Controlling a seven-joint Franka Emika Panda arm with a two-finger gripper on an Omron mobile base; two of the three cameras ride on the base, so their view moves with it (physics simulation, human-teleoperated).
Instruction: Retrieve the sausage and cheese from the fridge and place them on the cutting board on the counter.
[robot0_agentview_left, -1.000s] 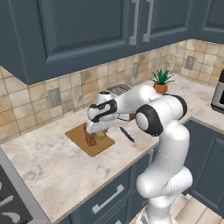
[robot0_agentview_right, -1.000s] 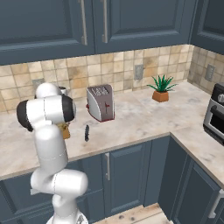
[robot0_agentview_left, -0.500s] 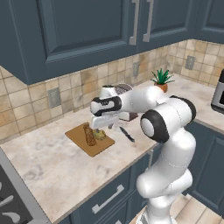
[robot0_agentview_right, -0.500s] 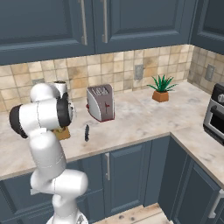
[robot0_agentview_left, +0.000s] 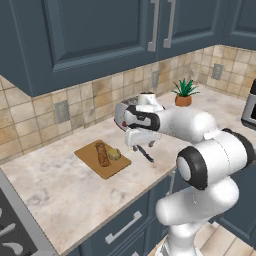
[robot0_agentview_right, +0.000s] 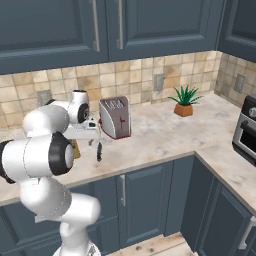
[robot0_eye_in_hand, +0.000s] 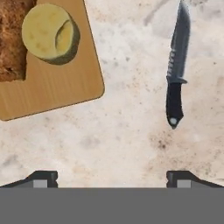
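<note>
Desk (robot0_agentview_left: 60, 185): beige marbled stone worktop over blue-grey drawers, backed by tan tiles; turns a corner at the far right.
Cutting board (robot0_agentview_left: 91, 156): thin orange-brown wooden rectangle, flat on the desk, about midway between the tiled back edge and the front edge; one rounded corner shows in the hand view (robot0_eye_in_hand: 65, 83).
Cheese (robot0_agentview_left: 114, 155): yellowish rounded chunk on the cutting board, at the end nearer the arm; in the hand view (robot0_eye_in_hand: 49, 33) close to the board's corner.
Brown log (robot0_agentview_left: 102, 153): speckled brown, lying on the cutting board just beside the cheese; whether they touch cannot be told. Its rough end shows in the hand view (robot0_eye_in_hand: 12, 41).
Knife (robot0_eye_in_hand: 176, 65): dark serrated blade and black handle, flat on the bare desk, apart from the board, toward the front edge.
Tool (robot0_agentview_left: 140, 146): fingers spread wide, holding nothing; it hangs above the bare desk between the board's corner and the knife; tips apart in the hand view (robot0_eye_in_hand: 111, 177).
Toaster (robot0_agentview_right: 114, 117): silver with dark-red sides, near the tiled back edge.
Potted plant (robot0_agentview_right: 184, 101): green leaves in an orange pot, near the back edge, toward the desk's corner.
</note>
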